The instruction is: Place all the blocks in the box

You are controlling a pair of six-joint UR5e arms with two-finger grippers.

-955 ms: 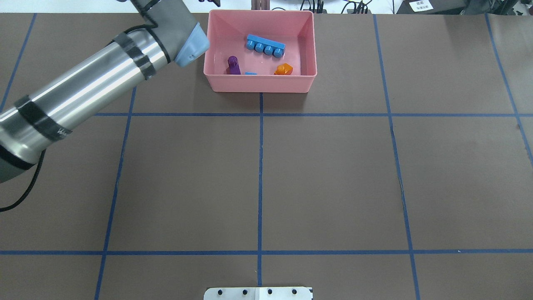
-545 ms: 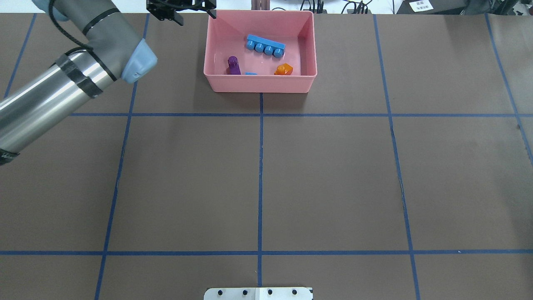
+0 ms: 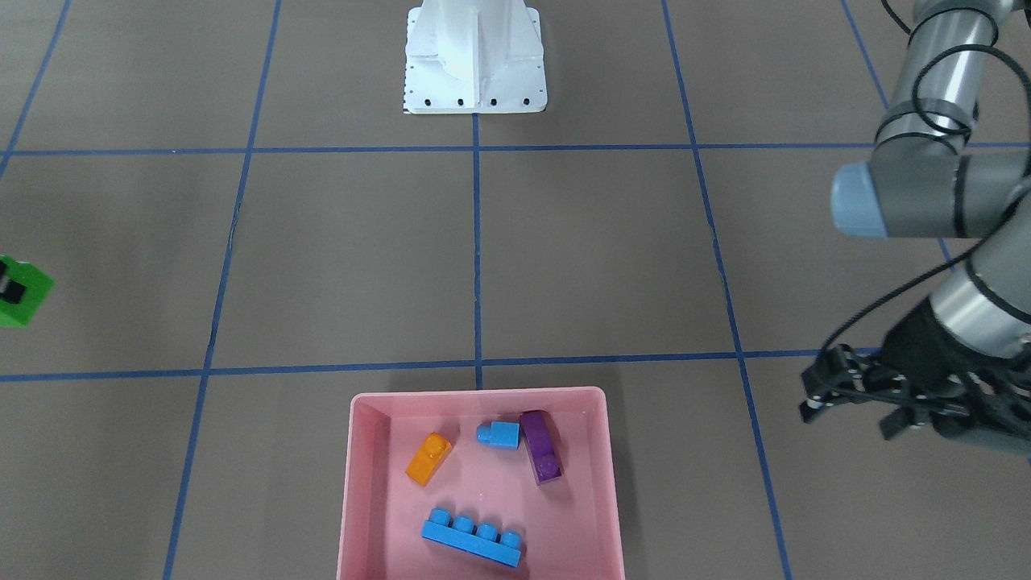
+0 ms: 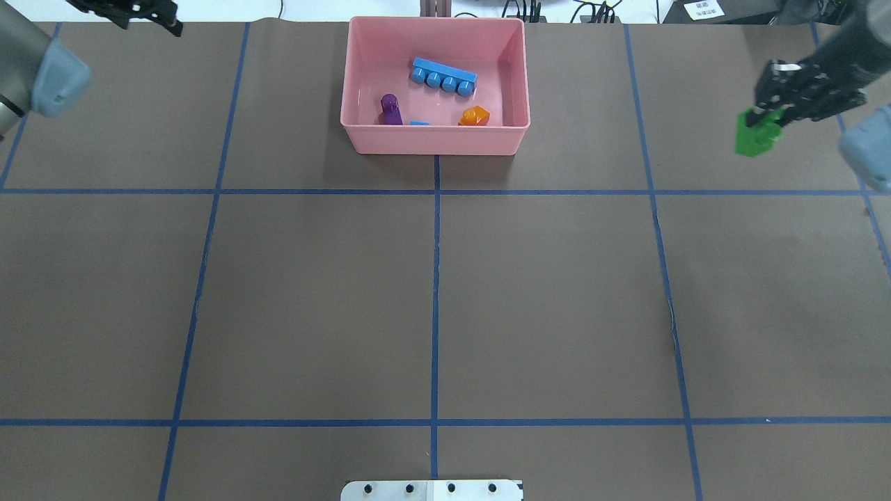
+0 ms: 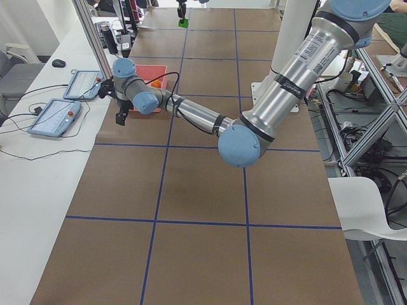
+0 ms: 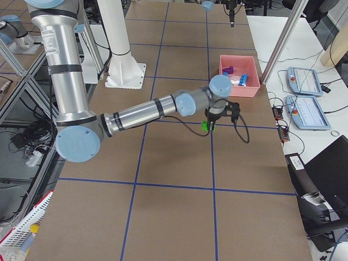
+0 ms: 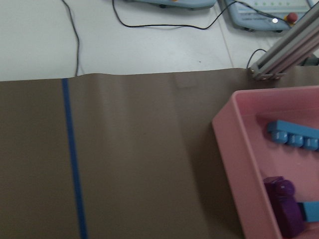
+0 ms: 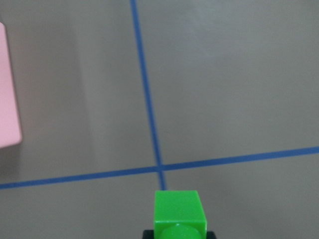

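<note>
The pink box point(image 4: 431, 142) stands at the table's far middle, but at the near middle in the front view point(image 3: 475, 395). In it lie the long blue brick point(image 4: 443, 75), the purple brick point(image 4: 390, 109), the small blue brick point(image 4: 419, 123) and the orange brick point(image 4: 475, 116). My right gripper point(image 4: 762, 120) is shut on the green brick point(image 4: 755, 134) and holds it above the table, far to the right of the box. The green brick also shows in the right wrist view point(image 8: 179, 215). My left gripper point(image 4: 143, 17) is open and empty, far to the left of the box.
The robot's white base plate point(image 4: 431, 490) sits at the near table edge. Blue tape lines cross the brown table. Beyond the far edge are teach pendants point(image 7: 259, 7), cables and a metal frame post point(image 7: 289, 42).
My left arm has swung left, away from the box. My right gripper has come into view at the right with the green brick. The bricks in the box have not moved.
</note>
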